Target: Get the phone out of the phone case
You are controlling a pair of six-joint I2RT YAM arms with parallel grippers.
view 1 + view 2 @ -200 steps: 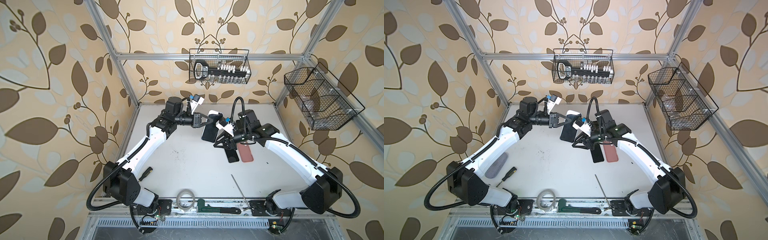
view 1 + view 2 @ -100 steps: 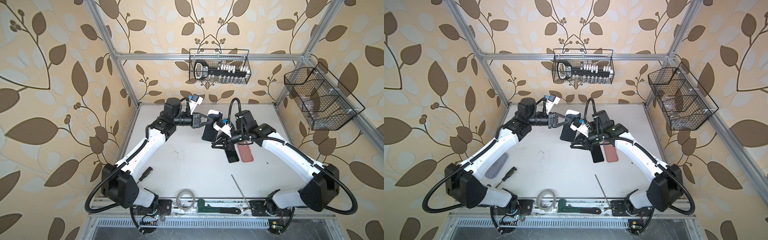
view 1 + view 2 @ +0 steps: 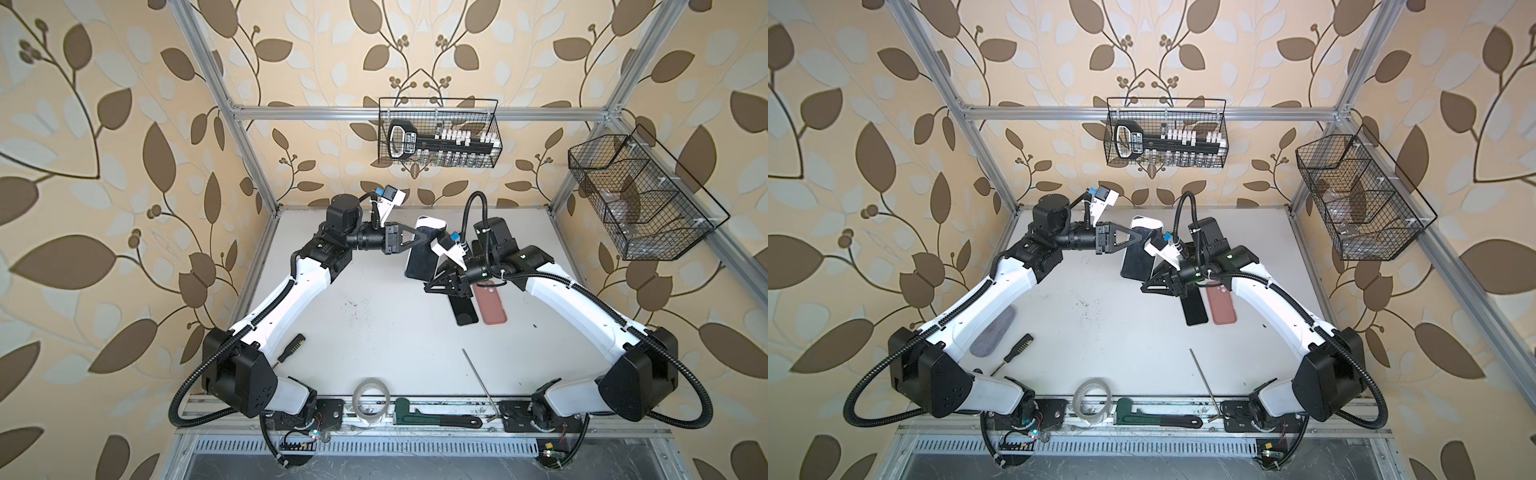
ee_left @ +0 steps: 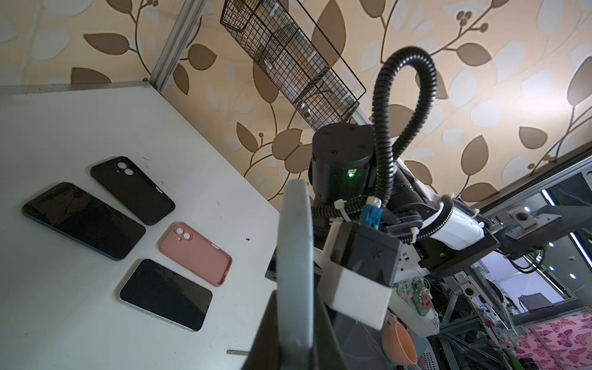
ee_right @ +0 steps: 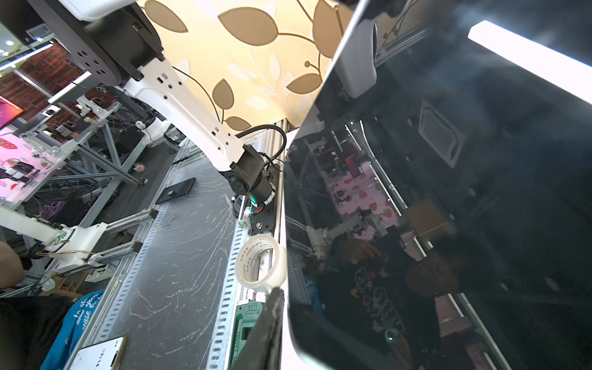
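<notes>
Between the left jaws, phone in white case

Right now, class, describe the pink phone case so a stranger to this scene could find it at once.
Start at the white table and look beside the right arm. There the pink phone case lies flat and empty next to a dark phone. It alone is pink; its neighbours are dark.

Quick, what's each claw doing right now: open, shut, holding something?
Left gripper: shut on the cased phone.
Right gripper: beside that phone's edge; open or shut cannot be told.
</notes>
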